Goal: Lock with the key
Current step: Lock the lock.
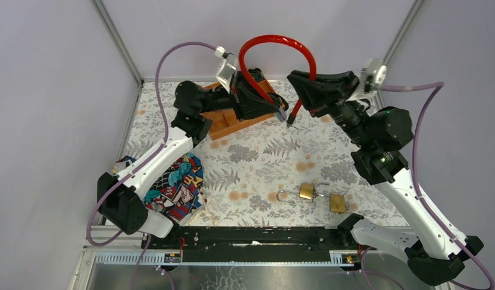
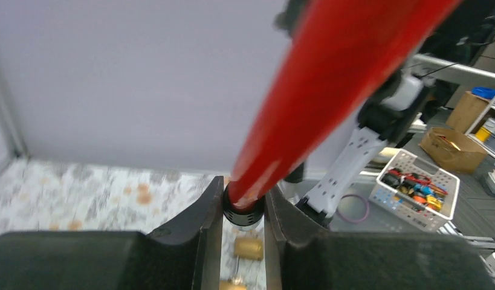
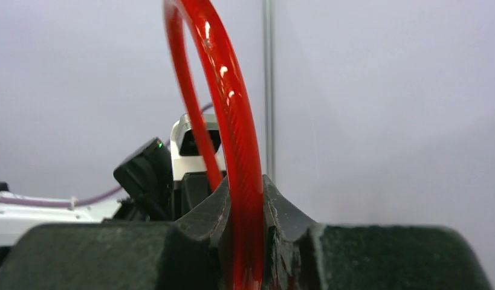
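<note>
A red cable lock (image 1: pixel 275 41) arches in the air at the back of the table, held between both arms. My left gripper (image 1: pixel 280 112) is shut on its black collared end (image 2: pixel 242 212); the red cable (image 2: pixel 329 78) rises from between the fingers. My right gripper (image 1: pixel 308 103) is shut on the cable (image 3: pixel 235 133) near its other end, whose dark tip (image 1: pixel 291 122) hangs just below. The two ends are close together, slightly apart. Two brass padlocks (image 1: pixel 306 191) (image 1: pixel 337 203) lie on the table near the front, one with an open shackle. No key is discernible.
An orange wooden tray (image 1: pixel 228 124) sits under the left arm at the back. A colourful cloth (image 1: pixel 175 181) lies at the front left. The floral mat (image 1: pixel 263 157) covers the table. Cage walls stand close behind both grippers.
</note>
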`<state>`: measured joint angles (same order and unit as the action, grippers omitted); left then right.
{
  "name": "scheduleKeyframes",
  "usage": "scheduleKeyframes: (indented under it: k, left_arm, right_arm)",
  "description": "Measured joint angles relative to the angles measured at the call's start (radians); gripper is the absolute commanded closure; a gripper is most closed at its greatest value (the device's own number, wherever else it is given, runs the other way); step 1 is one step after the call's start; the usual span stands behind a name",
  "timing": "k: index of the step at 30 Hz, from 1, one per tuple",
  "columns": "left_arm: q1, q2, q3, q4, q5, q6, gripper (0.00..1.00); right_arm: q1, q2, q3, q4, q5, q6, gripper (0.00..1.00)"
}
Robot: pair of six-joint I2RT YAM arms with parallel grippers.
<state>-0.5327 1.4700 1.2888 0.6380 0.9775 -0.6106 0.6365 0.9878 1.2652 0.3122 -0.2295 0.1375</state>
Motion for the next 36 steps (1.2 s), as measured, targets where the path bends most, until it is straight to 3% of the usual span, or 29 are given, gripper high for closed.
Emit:
scheduleKeyframes:
  k: [6, 18, 22, 26, 33, 36]
  left_arm:
    - [-0.066, -0.057, 0.039, 0.224, 0.022, -0.131, 1.0]
    - [-0.164, -0.103, -0.052, 0.692, 0.124, 0.003, 1.0]
    - [-0.181, -0.089, -0.084, 0.817, 0.177, 0.146, 1.0]
    - [-0.202, -0.081, -0.113, 0.836, 0.218, 0.317, 1.0]
    - [-0.248, -0.108, -0.188, 0.726, 0.194, 0.856, 1.0]
    - [-0.261, -0.129, -0.216, 0.673, 0.162, 1.013, 1.0]
  right_arm:
    - [0.0, -0.011, 0.009, 0.267, -0.055, 0.038, 1.0]
    - [0.0, -0.04, 0.058, 0.435, -0.138, 0.161, 1.0]
    - [0.0, -0.027, 0.088, 0.435, -0.161, 0.213, 1.0]
    - [0.0, -0.003, 0.101, 0.437, -0.18, 0.278, 1.0]
    - [0.0, 0.046, 0.153, 0.346, -0.203, 0.344, 1.0]
    - [0.0, 0.045, 0.166, 0.317, -0.206, 0.35, 1.0]
